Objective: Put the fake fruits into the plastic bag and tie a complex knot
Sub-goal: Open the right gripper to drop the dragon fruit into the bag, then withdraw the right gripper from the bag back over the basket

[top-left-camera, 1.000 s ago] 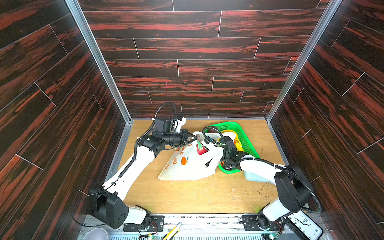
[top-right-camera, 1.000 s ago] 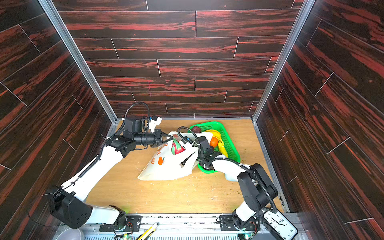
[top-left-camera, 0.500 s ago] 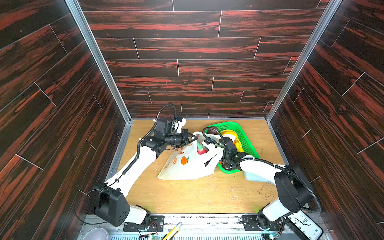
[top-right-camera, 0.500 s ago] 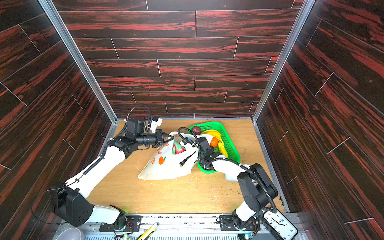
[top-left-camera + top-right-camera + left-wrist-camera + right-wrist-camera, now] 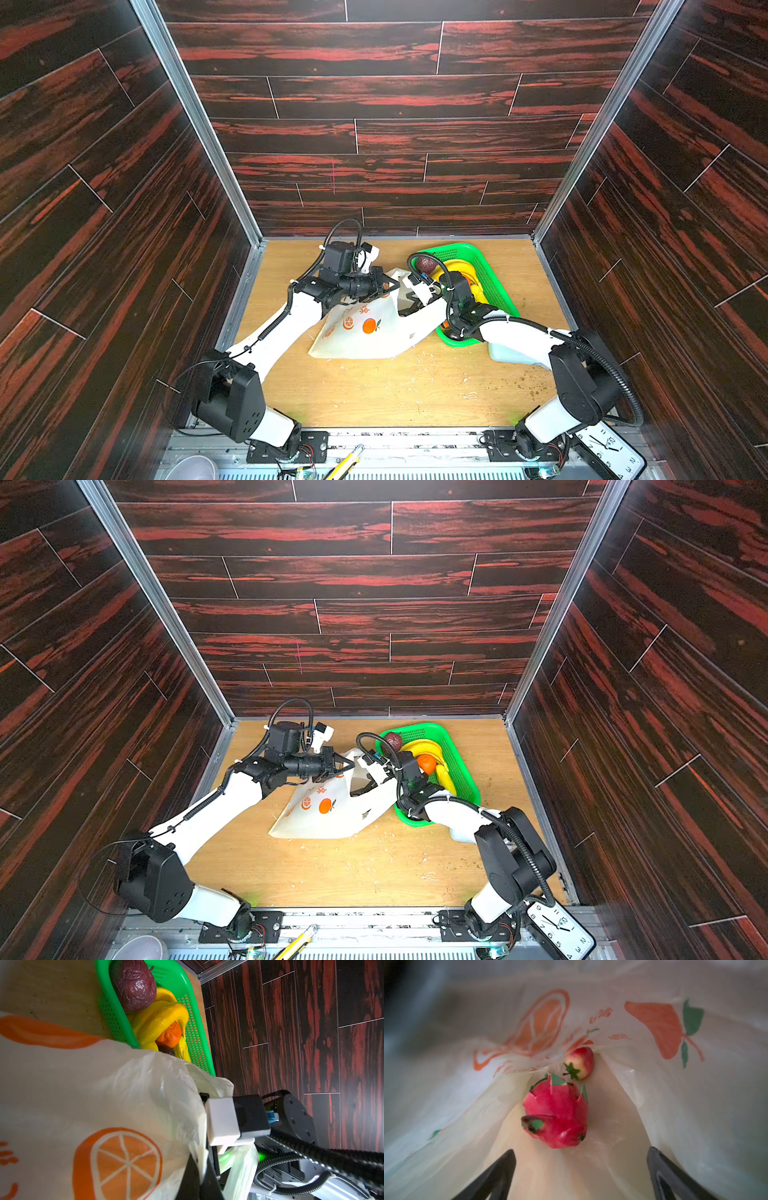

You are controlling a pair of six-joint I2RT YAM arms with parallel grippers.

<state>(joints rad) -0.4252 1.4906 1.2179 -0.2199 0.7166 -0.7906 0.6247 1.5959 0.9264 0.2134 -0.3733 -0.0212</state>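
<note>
Mid-frame inside the thin cream-white plastic bag (image 5: 654, 1115), I see a glossy pink dragon fruit (image 5: 556, 1118) and red strawberry (image 5: 580, 1061); right gripper (image 5: 581, 1149) spread, left gripper (image 5: 388, 286) pinching the bag; green mesh basket (image 5: 461, 766) unemptied, knot pending.

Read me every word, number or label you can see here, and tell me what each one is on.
"2", "3": hour numbers on the clock face; its other numbers are too small to read with certainty.
Orange characters printed on the bag beside the orange pictures: too small in both top views and blurred in the right wrist view, so unreadable.
No other writing can be made out.

Probably a robot lab booth: wood-print panel walls (image 5: 395, 95), aluminium corner rails (image 5: 197, 120), scuffed plywood tabletop (image 5: 374, 395).
</note>
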